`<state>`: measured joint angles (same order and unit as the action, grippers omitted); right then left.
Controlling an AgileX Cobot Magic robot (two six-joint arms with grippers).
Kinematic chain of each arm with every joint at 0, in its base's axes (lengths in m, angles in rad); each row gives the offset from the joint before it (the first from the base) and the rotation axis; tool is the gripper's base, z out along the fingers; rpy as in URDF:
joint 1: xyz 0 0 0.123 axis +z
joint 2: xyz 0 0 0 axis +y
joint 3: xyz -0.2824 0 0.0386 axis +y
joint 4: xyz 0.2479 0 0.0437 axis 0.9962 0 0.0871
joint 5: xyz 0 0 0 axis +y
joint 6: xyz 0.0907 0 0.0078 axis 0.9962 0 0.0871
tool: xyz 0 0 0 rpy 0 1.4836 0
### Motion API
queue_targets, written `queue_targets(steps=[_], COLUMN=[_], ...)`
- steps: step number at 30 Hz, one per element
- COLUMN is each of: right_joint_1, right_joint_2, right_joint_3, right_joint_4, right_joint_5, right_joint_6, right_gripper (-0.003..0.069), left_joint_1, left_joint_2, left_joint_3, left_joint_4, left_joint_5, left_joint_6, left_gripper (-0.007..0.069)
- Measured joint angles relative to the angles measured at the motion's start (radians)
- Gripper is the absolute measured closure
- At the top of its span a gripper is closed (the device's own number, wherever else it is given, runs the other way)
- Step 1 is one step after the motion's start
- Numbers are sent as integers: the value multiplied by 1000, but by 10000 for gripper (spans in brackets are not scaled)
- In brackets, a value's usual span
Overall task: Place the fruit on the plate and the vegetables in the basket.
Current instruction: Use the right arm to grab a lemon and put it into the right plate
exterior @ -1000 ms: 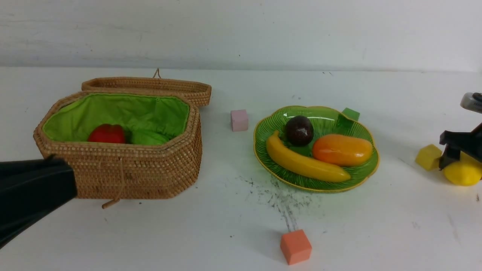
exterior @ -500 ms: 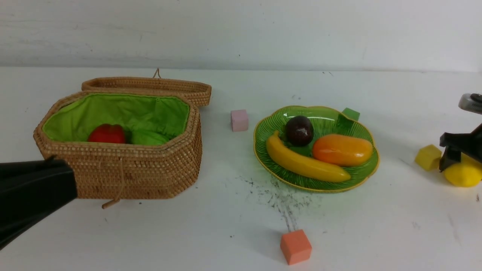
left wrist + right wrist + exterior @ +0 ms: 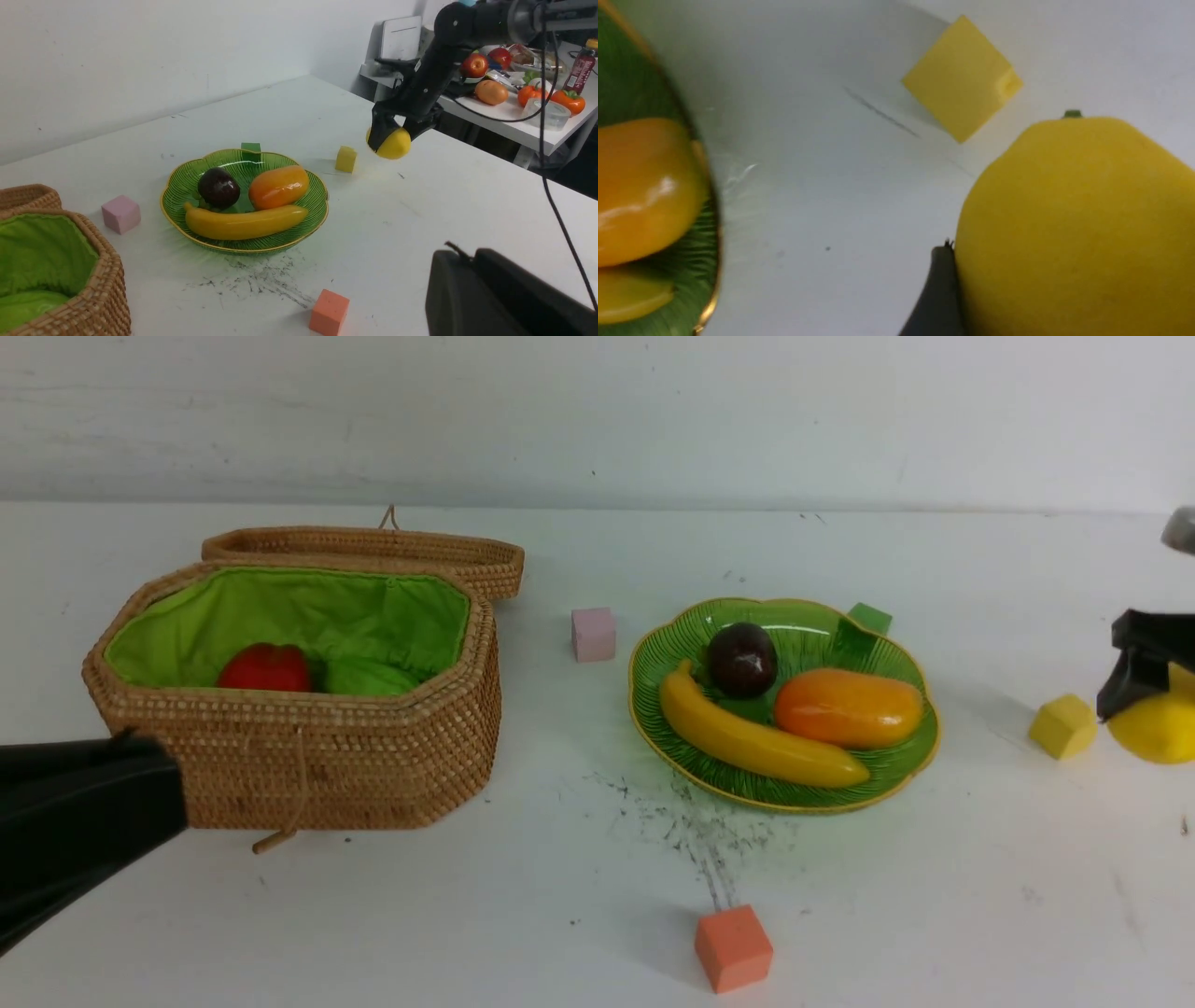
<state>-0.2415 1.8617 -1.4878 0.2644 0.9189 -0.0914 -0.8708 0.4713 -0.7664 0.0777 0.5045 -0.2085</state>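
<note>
At the table's far right my right gripper (image 3: pixel 1150 695) is shut on the round yellow lemon (image 3: pixel 1158 728) and holds it off the table; the lemon (image 3: pixel 1078 224) fills the right wrist view. The green leaf-ribbed plate (image 3: pixel 803 621) carries the dark mangosteen (image 3: pixel 742 658), the orange mango (image 3: pixel 848 707) and the banana (image 3: pixel 756 737). On the left the open wicker basket (image 3: pixel 373 765) holds the red pepper (image 3: pixel 266 667) and the green gourd (image 3: pixel 369 677). My left gripper (image 3: pixel 177 784) is shut and empty, high in front of the basket's near left corner.
A yellow cube (image 3: pixel 1061 725) sits just left of the lifted lemon. A pink cube (image 3: pixel 594 634) lies between basket and plate, a green cube (image 3: pixel 868 616) behind the plate, an orange cube (image 3: pixel 733 947) near the front edge. The basket's lid (image 3: pixel 373 551) lies behind it.
My right gripper has risen with the lemon, lifting it off the table and slightly right. The left arm and everything else stay put.
</note>
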Motion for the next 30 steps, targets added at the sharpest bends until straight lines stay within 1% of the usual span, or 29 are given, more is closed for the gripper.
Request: queue_targets(steps=[1, 4, 9, 12, 15, 18, 22, 30], right_joint_1=[30, 100, 257, 353, 413, 440, 445, 444], right_joint_2=[-43, -88, -105, -105, -90, -43, 36, 185], right_joint_3=[0, -17, -86, -102, -107, -108, -108, -108], right_joint_4=[32, 75, 154, 193, 203, 209, 209, 179], right_joint_5=[4, 12, -7, -92, -182, -270, -358, -527], right_joint_6=[-28, -82, -209, -291, -332, -345, -347, -351], right_gripper=[62, 62, 62, 62, 62, 62, 62, 62], left_joint_1=[0, 0, 0, 0, 0, 0, 0, 0], left_joint_2=[0, 0, 0, 0, 0, 0, 0, 0], left_joint_3=[0, 0, 0, 0, 0, 0, 0, 0], left_joint_4=[14, 41, 99, 141, 195, 247, 290, 299], left_joint_5=[2, 4, 5, 5, 5, 5, 11, 17], left_joint_6=[0, 0, -1, -1, -22, -87, -150, -182], left_gripper=[585, 585, 585, 585, 585, 585, 582, 575])
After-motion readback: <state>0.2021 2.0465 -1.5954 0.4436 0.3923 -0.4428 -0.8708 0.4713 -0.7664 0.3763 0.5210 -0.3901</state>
